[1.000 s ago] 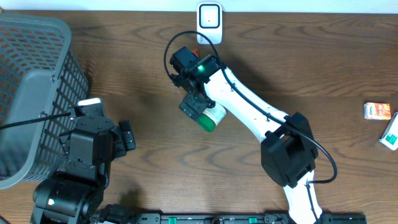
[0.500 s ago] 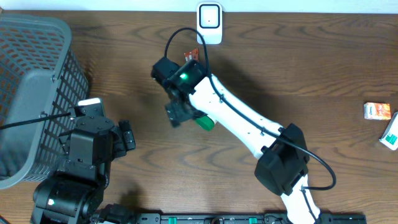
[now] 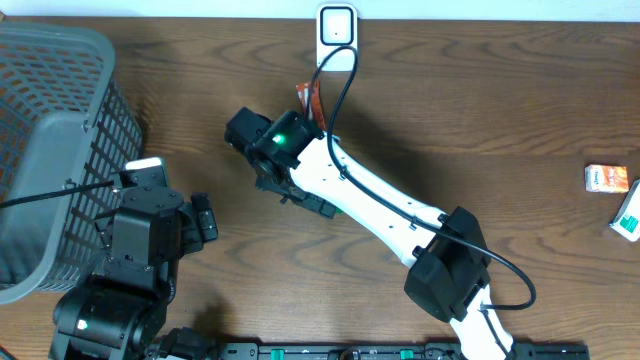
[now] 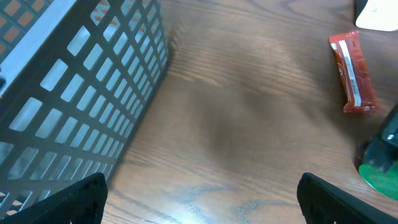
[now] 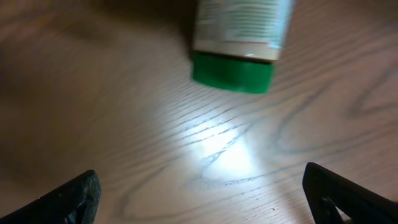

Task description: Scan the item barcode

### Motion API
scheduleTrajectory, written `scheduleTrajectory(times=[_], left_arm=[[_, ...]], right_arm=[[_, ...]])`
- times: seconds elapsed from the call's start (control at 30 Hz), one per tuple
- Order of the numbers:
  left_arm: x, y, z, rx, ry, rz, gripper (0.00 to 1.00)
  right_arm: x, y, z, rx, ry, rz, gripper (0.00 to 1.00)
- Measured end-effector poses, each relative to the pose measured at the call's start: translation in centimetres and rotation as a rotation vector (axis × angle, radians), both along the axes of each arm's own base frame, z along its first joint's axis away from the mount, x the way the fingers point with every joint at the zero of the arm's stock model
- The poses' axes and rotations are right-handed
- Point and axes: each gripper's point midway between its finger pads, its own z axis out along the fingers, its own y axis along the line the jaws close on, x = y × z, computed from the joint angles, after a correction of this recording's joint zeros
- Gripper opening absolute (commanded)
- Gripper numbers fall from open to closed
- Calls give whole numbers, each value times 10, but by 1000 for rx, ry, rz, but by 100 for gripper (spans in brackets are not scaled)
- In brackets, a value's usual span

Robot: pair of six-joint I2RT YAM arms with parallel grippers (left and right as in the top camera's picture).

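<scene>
The white barcode scanner (image 3: 337,35) stands at the table's far edge. A white tube with a green cap (image 5: 239,37) lies on the wood just ahead of my right gripper (image 5: 205,199), which is open, holds nothing and is apart from the tube. From overhead the tube is hidden under the right arm, whose gripper (image 3: 290,192) hangs over mid-table. A red snack bar (image 4: 352,71) (image 3: 310,100) lies flat near the scanner, and it also peeks out beside the arm. My left gripper (image 4: 202,202) is open over bare wood beside the basket, with the green cap (image 4: 379,175) at its right.
A grey mesh basket (image 3: 50,130) fills the left side, close to the left arm. A small orange box (image 3: 610,178) and a teal box (image 3: 628,222) lie at the right edge. The right arm stretches diagonally across the middle.
The right arm has swung left and away from the tube, which now lies under the arm in the overhead view. The left arm has not moved.
</scene>
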Motion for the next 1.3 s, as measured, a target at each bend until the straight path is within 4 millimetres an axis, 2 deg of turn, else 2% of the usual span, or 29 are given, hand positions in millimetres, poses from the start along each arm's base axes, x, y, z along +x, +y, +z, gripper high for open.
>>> scheduleTrajectory(times=[0.17,0.33,0.43,0.57,0.77,1.17,1.3], left_arm=[[0,0,0,0,0,0,98],[0,0,0,0,0,0,98],[0,0,0,0,0,0,98],[0,0,0,0,0,0,98],[0,0,0,0,0,0,98],[0,0,0,0,0,0,98],[0,0,0,0,0,0,98]], right_arm=[[2,-6,-4,-19,-15,-68,99],[-3,-19,-27,-56,23,-119,99],[5,-21,-38,-40,20,-125,99],[21,-23,-40,-13,0,-108,99],[24,-37,-58,-19,45,-102,99],[20,-32,-79,40,94,-64,99],[17,-34,-86,32,102,-49,92]])
